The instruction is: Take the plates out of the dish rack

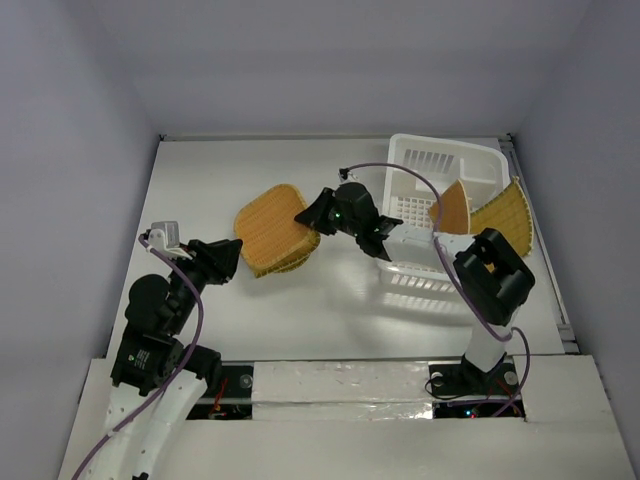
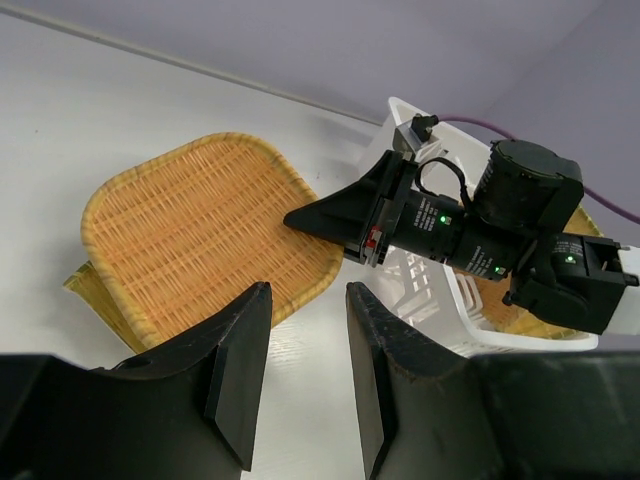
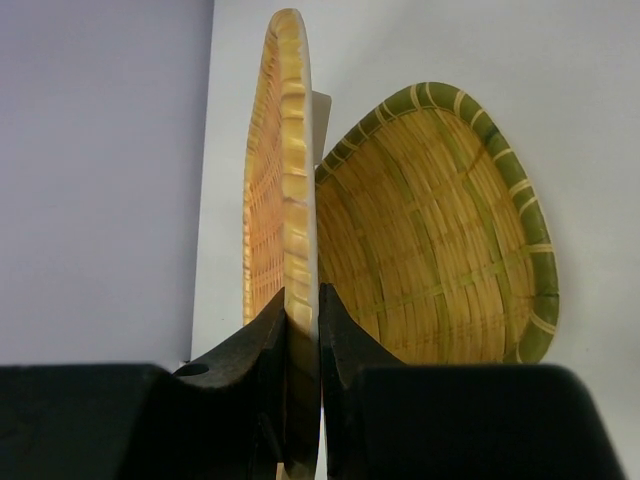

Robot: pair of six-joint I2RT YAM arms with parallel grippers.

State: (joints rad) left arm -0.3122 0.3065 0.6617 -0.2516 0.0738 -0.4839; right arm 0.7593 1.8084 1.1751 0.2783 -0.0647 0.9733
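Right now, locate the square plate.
Top view: the square plate sits left of centre, over another plate, its edge pinched by the right tool, left of the dish rack.

Sq. woven tan plate [image 1: 270, 225], edge nipped in right pincer [image 3: 303, 292], lies over green-rimmed plate [image 3: 440, 230] on surface [image 1: 200, 180], left of white dish rack [image 1: 440, 160]. Round plate [image 1: 452, 208] & second plate [image 1: 505, 215] stand on edge at rack's right end.

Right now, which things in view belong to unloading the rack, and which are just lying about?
Job:
dish rack
square plate, clamped by right gripper
green-rimmed plate beneath it
left racked plate
right racked plate

Not the job:
purple cable
table
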